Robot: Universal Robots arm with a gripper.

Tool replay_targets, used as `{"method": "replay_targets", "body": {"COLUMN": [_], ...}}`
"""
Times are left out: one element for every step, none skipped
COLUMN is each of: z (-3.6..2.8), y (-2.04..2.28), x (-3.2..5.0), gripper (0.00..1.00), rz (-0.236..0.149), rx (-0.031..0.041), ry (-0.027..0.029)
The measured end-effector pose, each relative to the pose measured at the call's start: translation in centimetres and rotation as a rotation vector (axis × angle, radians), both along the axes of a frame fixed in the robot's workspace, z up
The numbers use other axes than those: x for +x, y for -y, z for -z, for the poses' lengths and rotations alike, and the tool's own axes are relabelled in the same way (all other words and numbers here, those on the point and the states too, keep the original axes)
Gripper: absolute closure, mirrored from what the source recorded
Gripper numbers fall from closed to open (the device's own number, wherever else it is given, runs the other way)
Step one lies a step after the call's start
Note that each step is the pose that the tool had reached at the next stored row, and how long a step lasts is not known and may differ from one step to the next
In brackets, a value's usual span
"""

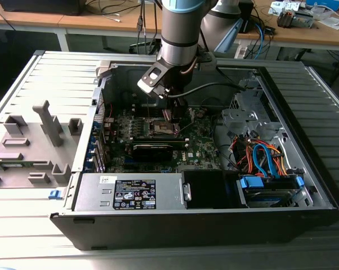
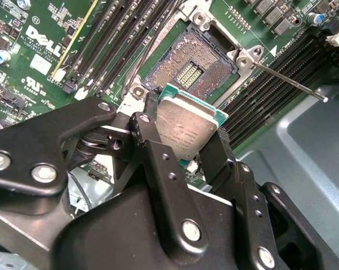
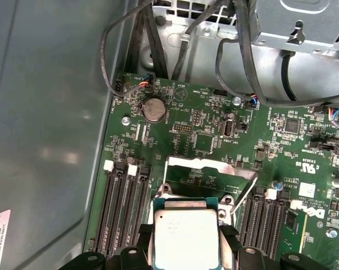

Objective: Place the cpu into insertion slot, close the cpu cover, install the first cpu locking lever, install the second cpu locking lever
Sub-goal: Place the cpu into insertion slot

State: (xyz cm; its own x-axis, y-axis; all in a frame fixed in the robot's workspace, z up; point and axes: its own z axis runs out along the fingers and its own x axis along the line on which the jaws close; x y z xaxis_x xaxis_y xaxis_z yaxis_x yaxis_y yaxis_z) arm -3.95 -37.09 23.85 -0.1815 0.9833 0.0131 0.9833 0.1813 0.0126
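Jaws clamp the faintly printed cpu (image 2: 186,132) over the insertion slot (image 2: 193,70).

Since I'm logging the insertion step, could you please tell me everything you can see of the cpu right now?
The cpu is a small flat square chip with a dull silver-grey metal top, faintly printed, and a thin green rim. The hand is shut on it, with black fingers pressing two opposite edges. It hangs close beside the insertion slot, whose brownish-gold pin field lies bare, so it is not seated. In the second wrist view it looks tilted relative to the slot.
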Motion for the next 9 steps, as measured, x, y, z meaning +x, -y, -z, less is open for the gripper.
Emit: {"method": "replay_targets", "body": {"z": [0.00,0.00,0.00,0.01,0.01,0.01,0.01,0.01,0.01], "y": [0.00,0.00,0.00,0.00,0.00,0.00,0.00,0.00,0.00], "x": [0.00,0.00,0.00,0.00,0.00,0.00,0.00,0.00,0.00], "gripper": [0.45,0.45,0.45,0.45,0.45,0.45,0.45,0.45,0.45], "rz": [0.002,0.004,0.005,0.006,0.009,0.011,0.012,0.014,0.015], "rx": [0.0000,0.0000,0.0000,0.0001,0.0001,0.0000,0.0000,0.0001,0.0001], "ry": [0.0000,0.0000,0.0001,0.0000,0.0000,0.0000,0.0000,0.0000,0.0000]}}
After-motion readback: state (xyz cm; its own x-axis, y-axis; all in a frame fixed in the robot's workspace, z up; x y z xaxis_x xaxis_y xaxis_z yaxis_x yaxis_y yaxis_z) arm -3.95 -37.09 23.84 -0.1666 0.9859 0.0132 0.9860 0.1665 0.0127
